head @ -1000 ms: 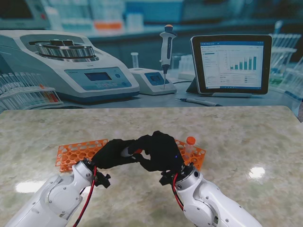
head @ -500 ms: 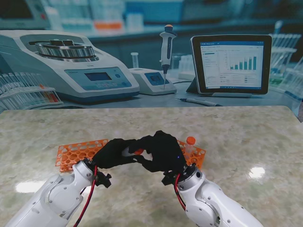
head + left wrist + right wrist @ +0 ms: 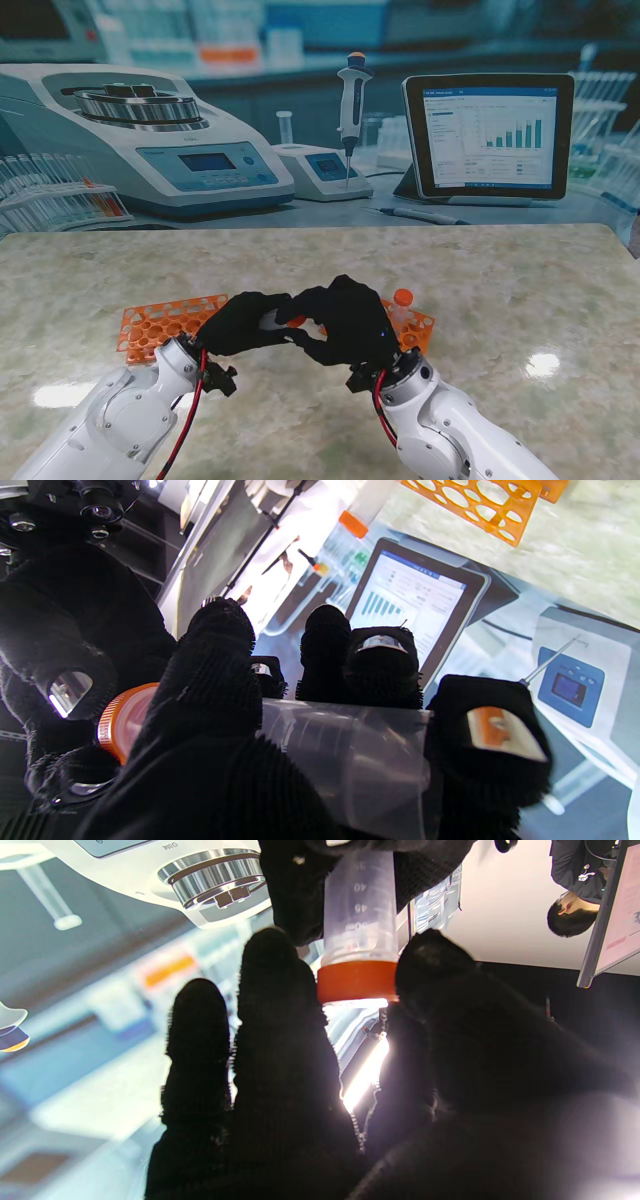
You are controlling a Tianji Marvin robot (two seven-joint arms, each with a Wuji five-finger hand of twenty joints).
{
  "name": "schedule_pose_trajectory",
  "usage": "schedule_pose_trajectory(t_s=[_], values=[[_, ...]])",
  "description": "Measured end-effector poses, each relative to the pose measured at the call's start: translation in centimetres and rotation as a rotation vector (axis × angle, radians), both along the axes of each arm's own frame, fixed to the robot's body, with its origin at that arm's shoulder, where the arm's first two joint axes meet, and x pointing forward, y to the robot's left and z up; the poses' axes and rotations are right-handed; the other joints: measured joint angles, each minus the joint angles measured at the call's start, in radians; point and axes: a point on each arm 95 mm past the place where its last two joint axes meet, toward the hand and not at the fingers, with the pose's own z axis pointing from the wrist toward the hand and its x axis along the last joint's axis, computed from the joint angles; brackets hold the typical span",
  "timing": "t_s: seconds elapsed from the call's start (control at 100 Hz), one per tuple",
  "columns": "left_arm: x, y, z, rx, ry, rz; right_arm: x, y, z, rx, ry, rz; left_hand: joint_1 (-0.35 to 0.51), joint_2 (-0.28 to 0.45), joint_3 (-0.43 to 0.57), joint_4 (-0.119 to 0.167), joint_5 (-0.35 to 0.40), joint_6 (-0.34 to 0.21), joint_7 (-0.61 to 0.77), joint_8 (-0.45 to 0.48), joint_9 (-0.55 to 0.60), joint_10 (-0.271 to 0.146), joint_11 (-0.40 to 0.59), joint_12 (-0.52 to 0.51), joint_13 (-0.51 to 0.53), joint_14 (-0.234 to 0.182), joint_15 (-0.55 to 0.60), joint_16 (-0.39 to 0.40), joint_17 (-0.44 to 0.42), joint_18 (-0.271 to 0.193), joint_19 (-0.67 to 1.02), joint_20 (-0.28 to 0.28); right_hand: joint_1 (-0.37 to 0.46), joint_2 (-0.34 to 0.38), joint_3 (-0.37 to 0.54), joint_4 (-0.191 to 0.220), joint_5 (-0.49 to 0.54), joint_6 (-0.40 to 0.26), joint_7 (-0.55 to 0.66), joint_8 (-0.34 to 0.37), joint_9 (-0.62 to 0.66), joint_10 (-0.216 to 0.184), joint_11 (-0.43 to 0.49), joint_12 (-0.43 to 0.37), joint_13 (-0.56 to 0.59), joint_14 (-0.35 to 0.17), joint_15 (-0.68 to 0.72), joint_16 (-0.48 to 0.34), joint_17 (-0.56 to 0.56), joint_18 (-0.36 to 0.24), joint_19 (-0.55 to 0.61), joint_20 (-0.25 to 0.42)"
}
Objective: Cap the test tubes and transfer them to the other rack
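Over the near middle of the surface (image 3: 520,290), both hands meet around one tube (image 3: 345,760). My left hand (image 3: 238,322) is grasping its clear body, fingers wrapped round it, and the tube lies roughly sideways between the hands. My right hand (image 3: 345,318) has finger and thumb on either side of the orange cap (image 3: 357,982) at the tube's end; whether it truly pinches the cap or only brackets it, I cannot tell.

To cap well, I judge the left hand should hold the tube steady without rolling while the right turns the cap squarely on its thread, keeping it in line with the tube so it does not bind or sit crooked.

Behind the hands lie two orange racks: an empty-looking one on the left (image 3: 165,322), and one on the right (image 3: 415,325) holding a capped tube (image 3: 401,305) upright. That standing tube is close beside the right hand and could be knocked
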Motion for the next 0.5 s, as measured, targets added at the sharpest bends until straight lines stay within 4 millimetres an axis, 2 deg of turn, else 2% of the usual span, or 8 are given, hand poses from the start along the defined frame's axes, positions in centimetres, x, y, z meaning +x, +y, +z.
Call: schedule_pose_trajectory(t_s=[0.38,0.5], values=[[0.06,-0.05,0.15,0.000,-0.003,-0.002,-0.14,-0.30,0.44,-0.007,-0.017,-0.011,0.000,0.003,0.000,0.000,0.000,0.000,0.000,0.000,0.000,0.000,0.000,0.000,0.000,0.000,0.000,0.000,0.000,-0.011,0.000,0.000,-0.023,0.014,-0.030,0.000,0.000,0.000,0.000,0.000,-0.030,-0.020,-0.008,-0.026,-0.052,0.000,-0.027,-0.011,-0.050,0.012,0.000,0.001],[0.08,-0.05,0.17,0.000,-0.003,-0.002,-0.18,-0.37,0.53,-0.012,-0.018,-0.012,0.000,0.003,0.000,0.000,0.000,0.000,0.000,0.000,0.000,0.000,0.000,0.000,0.000,0.000,0.000,0.000,0.000,-0.011,0.000,0.000,-0.043,0.025,-0.042,0.001,0.001,0.000,-0.009,0.000,-0.041,-0.024,-0.009,-0.089,-0.063,0.000,-0.031,-0.012,-0.069,0.015,0.000,0.002]])
